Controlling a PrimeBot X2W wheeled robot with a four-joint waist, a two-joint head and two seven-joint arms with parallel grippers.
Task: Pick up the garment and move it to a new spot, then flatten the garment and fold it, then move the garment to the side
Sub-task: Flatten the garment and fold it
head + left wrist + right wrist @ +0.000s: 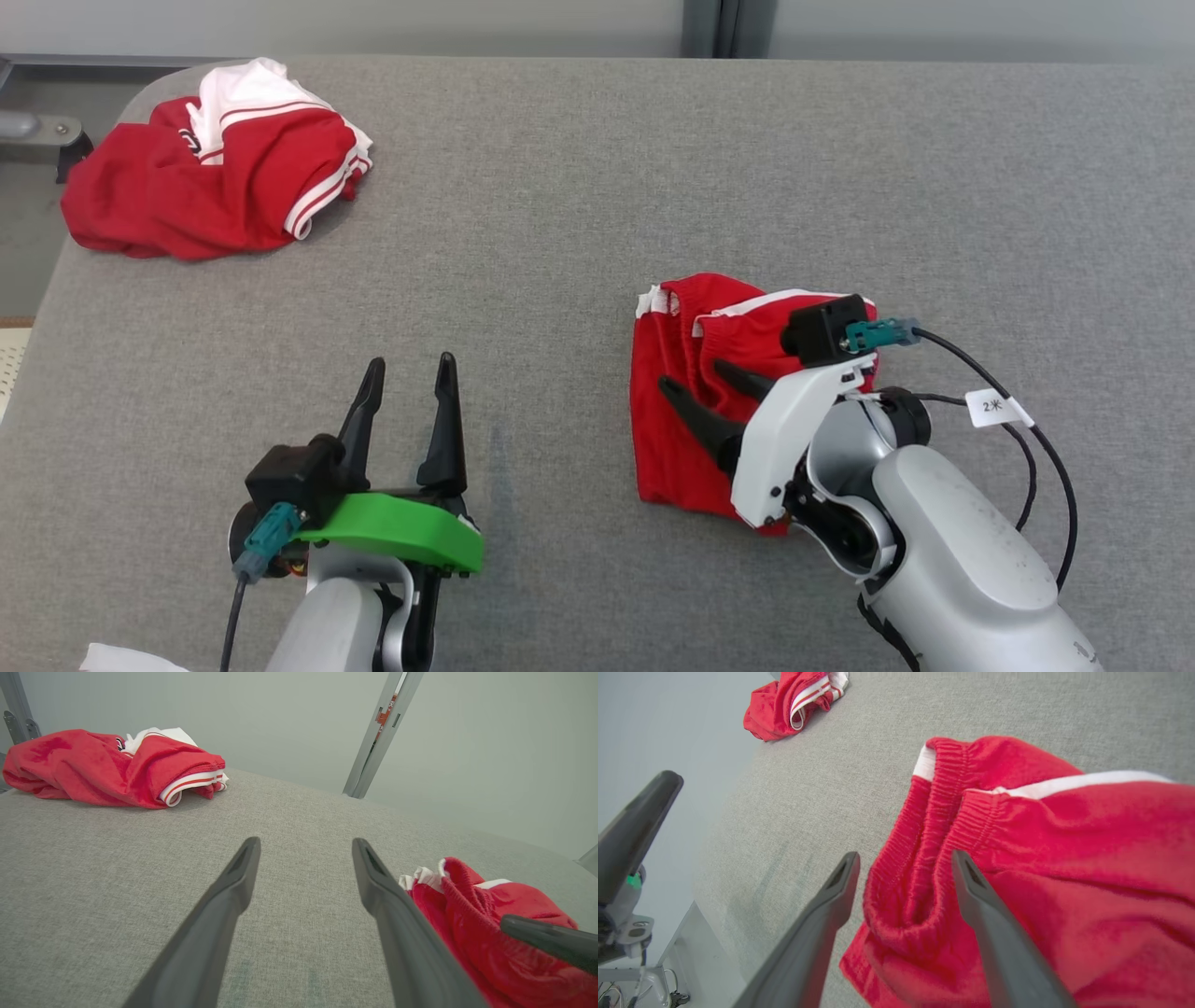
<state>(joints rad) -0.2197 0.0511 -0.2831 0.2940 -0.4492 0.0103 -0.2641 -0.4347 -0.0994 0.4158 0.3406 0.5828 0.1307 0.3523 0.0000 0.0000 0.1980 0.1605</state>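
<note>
The garment (681, 411), a pair of red shorts with a gathered elastic waistband and white trim, lies bunched on the grey fabric-covered worktop (597, 187), right of centre and toward the near edge in the head view. Its waistband end points to the left, and the cloth is folded over itself rather than spread flat. The right end effector (695, 375) sits directly over it with its two dark fingers apart. In the right wrist view a ridge of the waistband lies between them, and I cannot tell whether the tips touch the cloth. The left end effector (411, 362) is well to the left of the shorts over bare worktop, its fingers also spread, with nothing between them. A second red and white garment (215, 177) lies crumpled at the far left corner of the worktop, well apart from both arms.
</note>
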